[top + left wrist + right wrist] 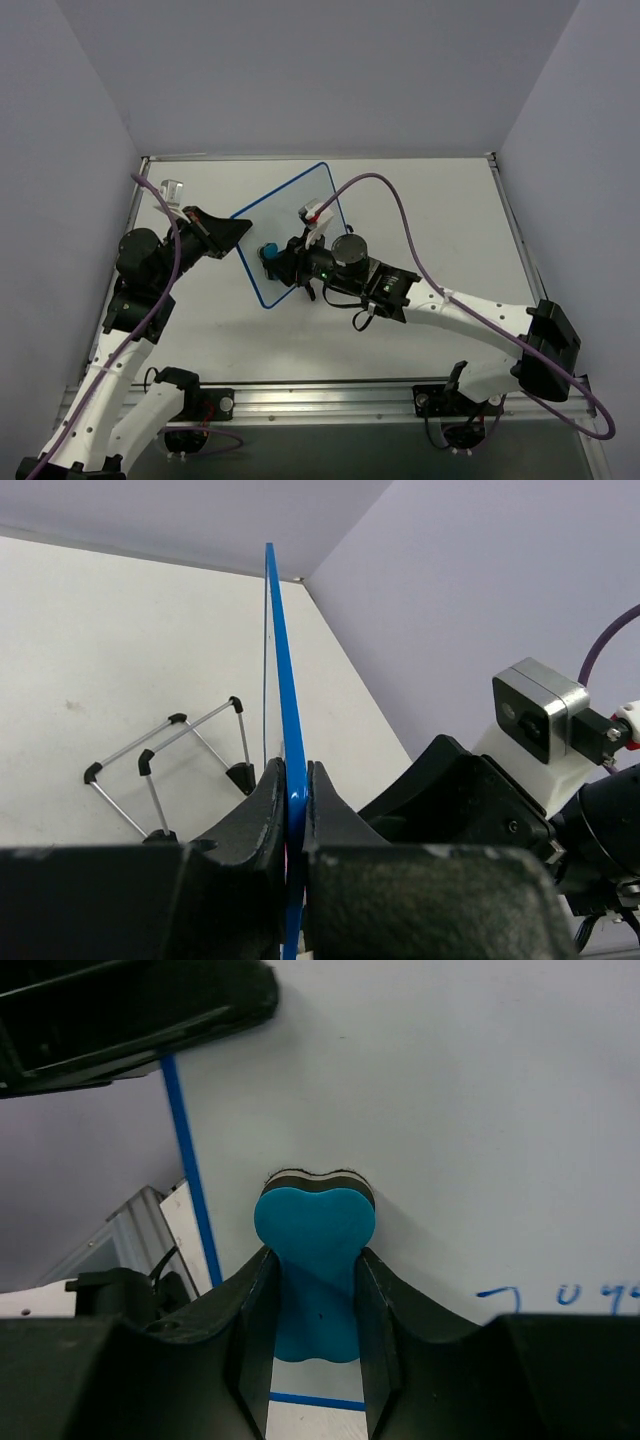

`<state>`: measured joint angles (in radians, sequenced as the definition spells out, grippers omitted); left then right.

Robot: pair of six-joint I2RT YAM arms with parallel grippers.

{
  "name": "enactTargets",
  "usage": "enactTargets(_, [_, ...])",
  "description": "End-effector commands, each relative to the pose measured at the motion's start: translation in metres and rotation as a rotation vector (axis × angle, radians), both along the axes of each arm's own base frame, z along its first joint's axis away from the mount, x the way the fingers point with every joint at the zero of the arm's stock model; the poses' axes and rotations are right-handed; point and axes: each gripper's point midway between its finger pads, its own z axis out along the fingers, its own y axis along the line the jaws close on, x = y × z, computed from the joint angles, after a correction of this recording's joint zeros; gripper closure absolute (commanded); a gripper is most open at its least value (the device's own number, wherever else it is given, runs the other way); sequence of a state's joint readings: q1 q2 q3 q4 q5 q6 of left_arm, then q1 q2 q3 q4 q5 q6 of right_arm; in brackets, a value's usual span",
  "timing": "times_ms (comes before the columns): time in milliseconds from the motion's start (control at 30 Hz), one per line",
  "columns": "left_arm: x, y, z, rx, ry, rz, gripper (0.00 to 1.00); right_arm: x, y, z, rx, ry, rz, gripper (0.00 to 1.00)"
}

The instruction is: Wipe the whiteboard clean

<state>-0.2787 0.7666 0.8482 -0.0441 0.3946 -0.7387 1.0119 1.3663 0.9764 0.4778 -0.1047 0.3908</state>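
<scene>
The whiteboard (285, 215), white with a thin blue frame, is lifted and tilted over the middle of the table. My left gripper (232, 232) is shut on its left edge; in the left wrist view the blue frame (284, 680) runs edge-on between the closed jaws of the left gripper (296, 785). My right gripper (278, 258) is shut on a teal eraser (268, 252). In the right wrist view the eraser (315, 1230) has its dark felt face pressed against the whiteboard (450, 1110), held in the right gripper (313, 1290). Blue writing (560, 1297) remains at the lower right.
A wire stand (170, 765) with black tips lies on the table under the board, and the left arm's wrist camera is seen as a small metal object (171, 190) at the back left. The right arm's wrist camera (540, 715) sits close in front of the board. Purple walls enclose the table.
</scene>
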Motion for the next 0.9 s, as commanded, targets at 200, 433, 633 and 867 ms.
enactTargets(200, [-0.080, -0.030, 0.109, -0.218, -0.286, -0.343, 0.98, 0.061, -0.048, -0.047, -0.086, 0.065, -0.190, 1.00])
enactTargets(433, [-0.089, -0.029, 0.116, -0.217, -0.301, -0.361, 0.98, 0.128, -0.140, -0.090, -0.098, 0.131, -0.418, 1.00])
enactTargets(633, [-0.084, -0.027, 0.114, -0.220, -0.290, -0.332, 0.98, 0.125, -0.126, -0.074, -0.028, 0.119, -0.340, 1.00])
enactTargets(867, [-0.070, -0.027, 0.108, -0.248, -0.254, -0.300, 0.98, 0.057, -0.043, -0.027, 0.005, 0.026, -0.146, 1.00])
